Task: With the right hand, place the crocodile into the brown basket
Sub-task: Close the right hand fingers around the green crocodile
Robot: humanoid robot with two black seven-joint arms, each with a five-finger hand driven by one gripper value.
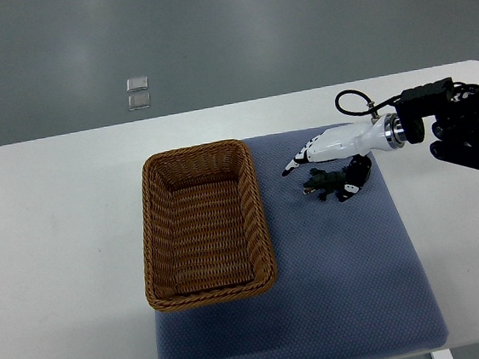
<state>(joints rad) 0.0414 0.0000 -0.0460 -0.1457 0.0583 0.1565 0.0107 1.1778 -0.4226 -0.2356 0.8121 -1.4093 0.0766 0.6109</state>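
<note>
Toward the far edge of the blue mat (pixel 345 288), the crocodile (pixel 327 185) lies just beneath the right hand (pixel 329 147), its long axis roughly along that edge. Fingers (pixel 294 165) are extended and grip nothing. The brown basket (pixel 259 203) stands to the left.

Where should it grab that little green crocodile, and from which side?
Probably around the middle of the crocodile, coming down from above. It lies flat on the blue mat, long and narrow, so a grip can close across its slim body. The right hand hovers just over it, open.
</note>
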